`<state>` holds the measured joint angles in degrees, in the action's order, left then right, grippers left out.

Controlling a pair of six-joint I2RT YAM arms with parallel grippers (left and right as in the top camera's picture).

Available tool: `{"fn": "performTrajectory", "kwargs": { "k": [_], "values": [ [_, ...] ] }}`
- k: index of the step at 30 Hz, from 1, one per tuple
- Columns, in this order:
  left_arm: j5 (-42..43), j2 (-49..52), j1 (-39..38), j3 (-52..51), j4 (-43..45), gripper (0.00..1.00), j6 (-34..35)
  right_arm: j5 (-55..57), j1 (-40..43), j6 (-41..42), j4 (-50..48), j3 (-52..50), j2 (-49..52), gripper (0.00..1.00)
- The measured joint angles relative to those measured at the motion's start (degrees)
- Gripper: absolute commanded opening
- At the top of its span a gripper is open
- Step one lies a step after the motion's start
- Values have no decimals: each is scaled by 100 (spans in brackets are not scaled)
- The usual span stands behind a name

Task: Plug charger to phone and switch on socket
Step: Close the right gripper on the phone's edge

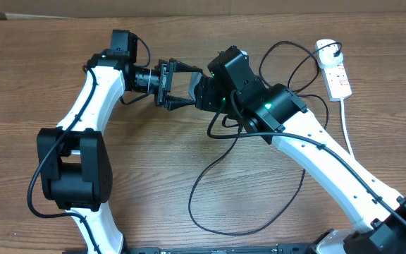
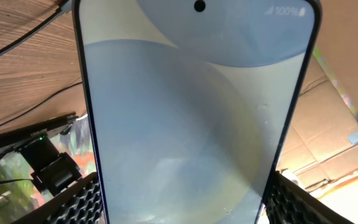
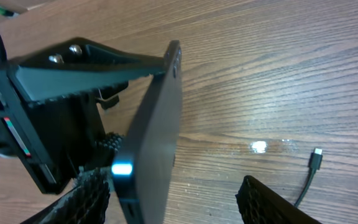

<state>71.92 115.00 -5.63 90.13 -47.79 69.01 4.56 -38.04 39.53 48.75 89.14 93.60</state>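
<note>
Above the counter [image 1: 20, 70], left hand [image 2: 185, 196] grasps the phone [image 2: 191, 124]; right hand [image 3: 173, 183] is closing on it; phone obscured from overhead.

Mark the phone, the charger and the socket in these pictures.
phone [image 2: 191, 124]: left wrist view, middle of its screen.
charger [image 3: 316, 155]: right wrist view, its connector tip.
socket [image 1: 335, 70]: overhead view, middle of the white strip's body.
</note>
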Motion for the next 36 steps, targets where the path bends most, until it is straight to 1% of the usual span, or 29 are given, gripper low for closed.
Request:
{"fn": "performTrajectory", "kwargs": {
  "k": [3, 6, 8, 12, 18, 20, 22, 36],
  "values": [
    [-74, -2, -42, 0, -2, 70, 15, 57, 0, 13, -11, 0, 35, 66],
    [-238, 0, -76, 0, -2, 70, 37, 103, -4, 0, -7, 0, 103, 62],
    [-365, 0, -96, 0, -2, 70, 52, 120, -9, -11, 7, 0, 149, 57],
    [-535, -2, -153, 0, 0, 70, 114, 151, -24, -24, 52, 0, 267, 56],
    [-651, -2, -190, 0, -2, 70, 120, 170, -26, -24, 61, 0, 496, 45],
    [-688, 0, -190, 0, -2, 70, 120, 170, -26, -26, 57, 0, 527, 38],
    [-732, -2, -190, 0, -2, 70, 120, 173, -26, -24, 57, 0, 527, 34],
    [-883, -2, -190, 0, -2, 71, 118, 179, -26, -33, 55, 0, 527, 26]
  ]
}}
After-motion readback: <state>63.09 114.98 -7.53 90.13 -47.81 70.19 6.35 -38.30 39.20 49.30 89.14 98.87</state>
